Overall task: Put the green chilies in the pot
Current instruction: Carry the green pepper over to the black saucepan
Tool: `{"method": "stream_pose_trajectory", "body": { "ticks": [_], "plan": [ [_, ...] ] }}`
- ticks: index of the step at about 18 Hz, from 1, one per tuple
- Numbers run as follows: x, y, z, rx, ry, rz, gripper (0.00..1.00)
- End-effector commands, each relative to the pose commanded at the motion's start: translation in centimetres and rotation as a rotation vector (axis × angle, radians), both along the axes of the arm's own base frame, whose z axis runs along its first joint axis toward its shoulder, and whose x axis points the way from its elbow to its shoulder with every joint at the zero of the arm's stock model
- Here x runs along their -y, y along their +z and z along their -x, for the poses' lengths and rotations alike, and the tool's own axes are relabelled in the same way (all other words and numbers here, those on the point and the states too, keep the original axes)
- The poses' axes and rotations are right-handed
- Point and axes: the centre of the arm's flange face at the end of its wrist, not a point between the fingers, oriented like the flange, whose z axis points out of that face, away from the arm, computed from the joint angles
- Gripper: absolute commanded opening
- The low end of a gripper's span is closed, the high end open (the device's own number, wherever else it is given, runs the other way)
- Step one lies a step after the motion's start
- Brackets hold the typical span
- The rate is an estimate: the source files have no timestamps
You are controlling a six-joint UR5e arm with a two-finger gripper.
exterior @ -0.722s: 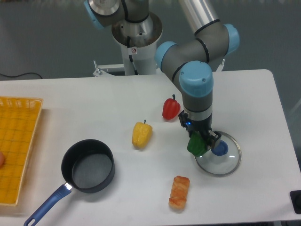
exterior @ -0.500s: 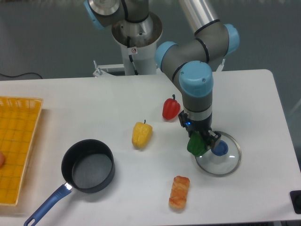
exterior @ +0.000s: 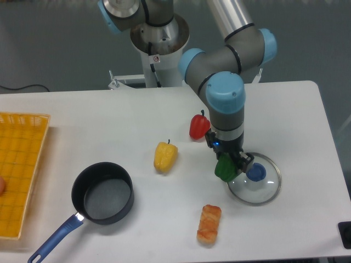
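Observation:
The green chilies (exterior: 224, 169), a small glossy green pepper toy, hang well above the table at the left rim of a glass lid. My gripper (exterior: 231, 165) points straight down and is shut on the green toy. The pot (exterior: 102, 192), a dark round saucepan with a grey inside and a long blue handle, stands near the front left, well apart from the gripper and with nothing inside.
A glass lid with a blue knob (exterior: 255, 179) lies right of the gripper. A red pepper (exterior: 199, 126) and a yellow pepper (exterior: 165, 156) sit between gripper and pot. An orange breaded piece (exterior: 209, 223) lies in front. A yellow basket (exterior: 19, 170) is at the left edge.
The gripper with the green toy has shifted slightly left, away from the lid's knob. Everything else stays put.

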Motion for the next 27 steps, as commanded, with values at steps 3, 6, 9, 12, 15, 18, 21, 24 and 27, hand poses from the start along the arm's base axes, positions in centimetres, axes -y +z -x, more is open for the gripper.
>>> {"method": "stream_pose_trajectory", "body": {
  "ticks": [3,6,9,12,15,18,21,24,27],
  "plan": [
    [-0.9,1.0,-2.6,0.018,0.004,0.005,0.51],
    [-2.6,1.8,-5.7,0.020,0.018,-0.006,0.52],
    [-4.8,2.1,-9.0,0.021,0.040,-0.025,0.51],
    [-6.9,2.3,-12.2,0.022,0.057,-0.045,0.52],
    [-8.4,2.4,-15.1,0.025,0.066,-0.057,0.52],
    [-9.8,2.3,-17.9,0.028,0.071,-0.063,0.52],
    [-11.5,1.4,-20.2,0.034,0.086,-0.065,0.52],
    [-12.7,1.7,-21.2,0.030,0.086,-0.082,0.52],
    [-14.3,0.6,-22.4,0.029,0.091,-0.091,0.52]
  ]
}}
